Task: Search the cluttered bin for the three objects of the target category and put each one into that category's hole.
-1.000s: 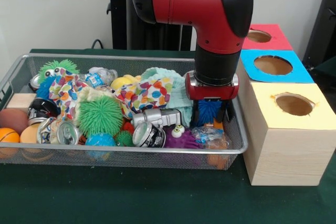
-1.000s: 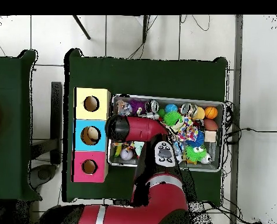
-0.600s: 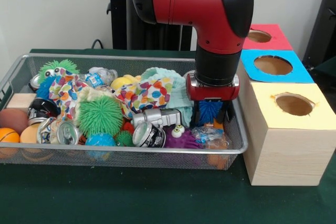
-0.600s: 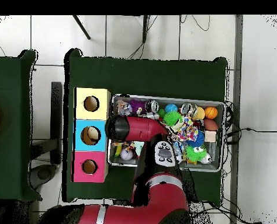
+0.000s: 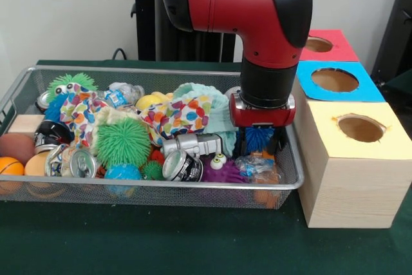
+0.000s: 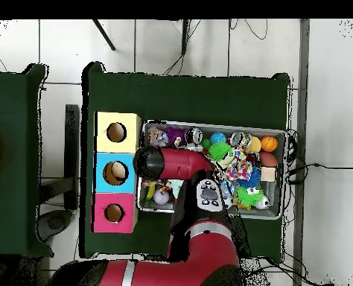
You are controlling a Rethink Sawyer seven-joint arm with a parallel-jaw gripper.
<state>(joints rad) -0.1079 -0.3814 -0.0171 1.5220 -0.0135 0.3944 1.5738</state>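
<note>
**Gripper open around blue spiky ball at bin's box-side end**

Front view: glossy red/black arm (image 5: 257, 24) is reaching down into the wire-mesh bin (image 5: 38, 188). Gripper (image 5: 259, 140) is sitting w/ its black fingers open around a blue spiky ball (image 5: 259, 137), rubbery bristles sticking out between them. Ball is resting in the clutter, near the bin wall next to the wooden box (image 5: 351, 178). Box is pale grained wood w/ three round holes: yellow-topped hole (image 5: 360, 128) nearest cam, blue-topped hole (image 5: 335, 80) mid, red-topped hole (image 5: 317, 44) far. Below the gripper: crinkly clear wrapper (image 5: 257, 167), purple knobbly toy (image 5: 222, 172). Elsewhere in bin: big green spiky ball (image 5: 122, 141), dented metal can (image 5: 182, 165), another can (image 5: 78, 162), confetti-print cloth (image 5: 177, 114), mint knit cloth (image 5: 215, 111), smooth orange ball (image 5: 9, 167), plain wood block (image 5: 24, 123).

Overhead view: arm (image 6: 176, 164) is covering the bin's (image 6: 280, 132) box-side part; gripper and blue ball hidden beneath. Box (image 6: 117, 172) is lying flush along the bin, three coloured square tops in a row. Green fuzzy toy (image 6: 250, 197) and orange ball (image 6: 269, 143) are showing at the opposite end.
</note>
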